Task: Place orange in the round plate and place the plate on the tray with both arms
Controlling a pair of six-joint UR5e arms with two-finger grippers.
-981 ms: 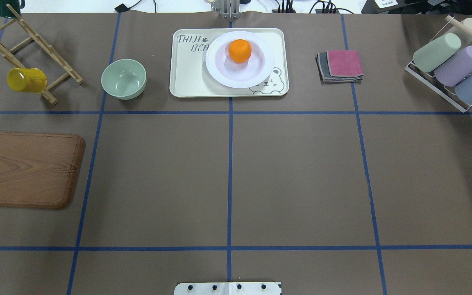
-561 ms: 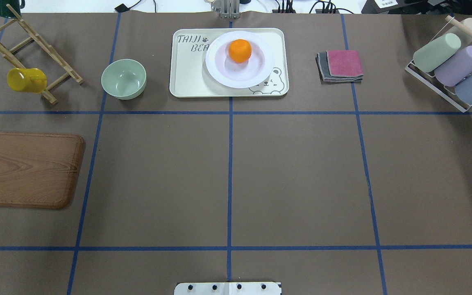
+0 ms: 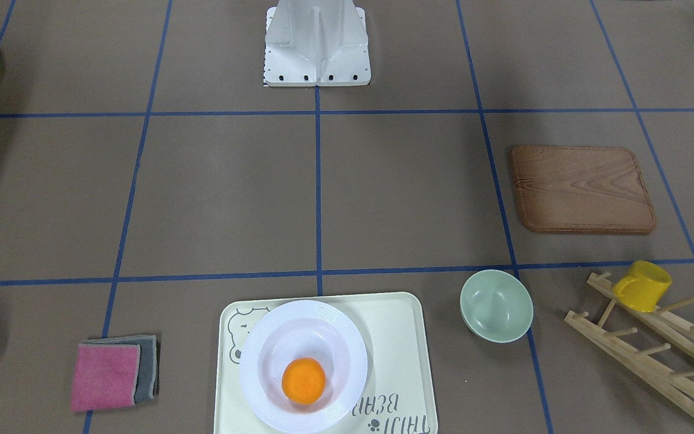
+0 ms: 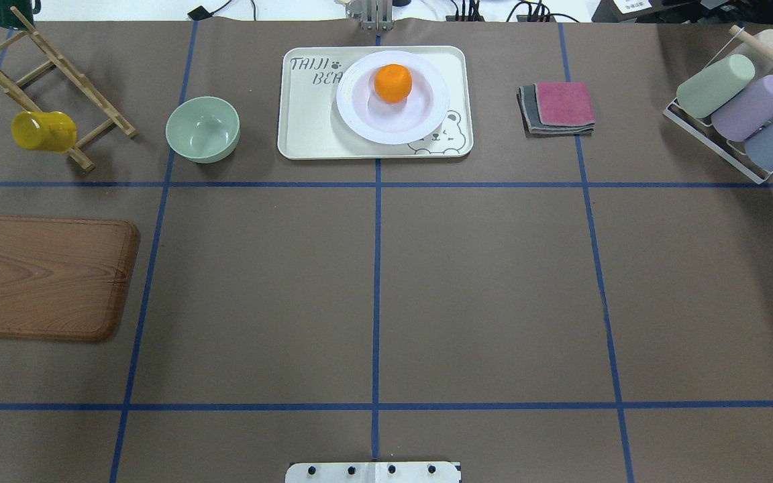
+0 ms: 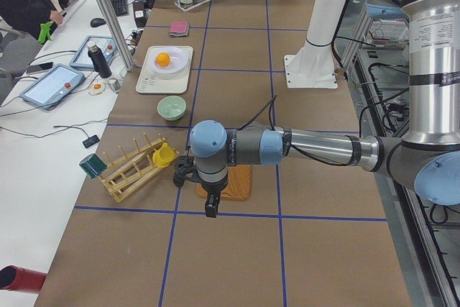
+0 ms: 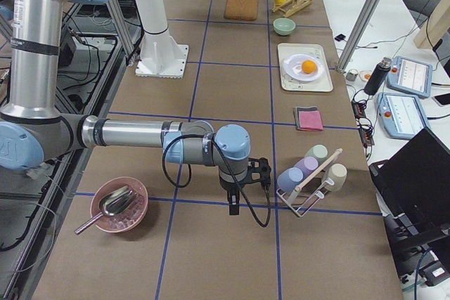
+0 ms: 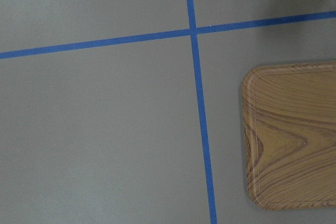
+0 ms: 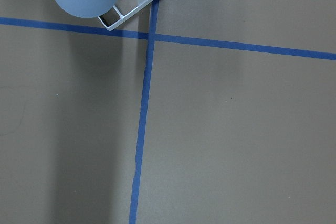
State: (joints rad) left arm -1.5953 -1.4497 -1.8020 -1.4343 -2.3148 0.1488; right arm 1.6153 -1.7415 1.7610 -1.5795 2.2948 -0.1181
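The orange (image 4: 393,83) lies in the white round plate (image 4: 359,121), and the plate rests on the cream tray (image 4: 306,127) at the far middle of the table. The front-facing view shows the same: the orange (image 3: 303,379), the plate (image 3: 256,361), the tray (image 3: 395,337). Both arms are pulled back, far from the tray. My left gripper (image 5: 208,206) hangs over the table beside the wooden board. My right gripper (image 6: 233,205) hangs near the cup rack. Each shows only in a side view, so I cannot tell whether it is open or shut.
A pale-green bowl (image 4: 202,129) sits left of the tray, with a yellow mug (image 4: 41,130) on a wooden rack beyond it. A wooden board (image 4: 41,277) lies at the left. Folded cloths (image 4: 557,107) and a cup rack (image 4: 739,107) are on the right. A pink bowl (image 6: 119,204) holds a spoon.
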